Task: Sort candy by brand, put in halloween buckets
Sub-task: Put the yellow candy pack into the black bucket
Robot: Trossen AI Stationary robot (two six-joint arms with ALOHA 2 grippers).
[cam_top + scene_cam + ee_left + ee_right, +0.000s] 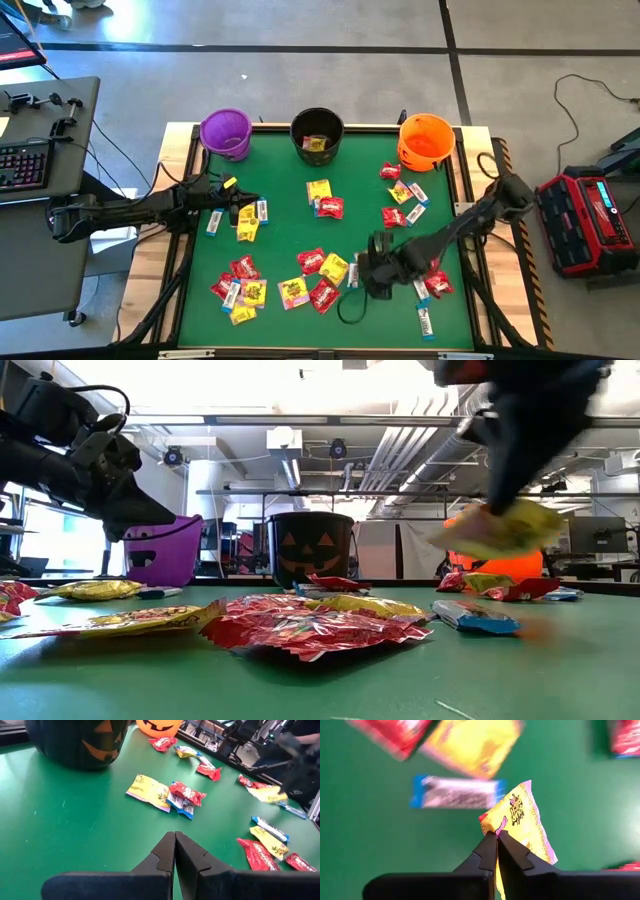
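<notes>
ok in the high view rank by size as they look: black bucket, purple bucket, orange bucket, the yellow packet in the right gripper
1. Orange bucket, black bucket and purple bucket: they look alike, so I will not rank them.
2. Yellow packet in the right gripper: far smaller, mostly hidden in that view.

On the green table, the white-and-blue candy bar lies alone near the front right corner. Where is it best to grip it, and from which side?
The slim white-and-blue wrapped candy bar lies flat and apart from other candy. Probably best: come straight down from above and pinch across its narrow middle, fingers on the two long edges.
</notes>
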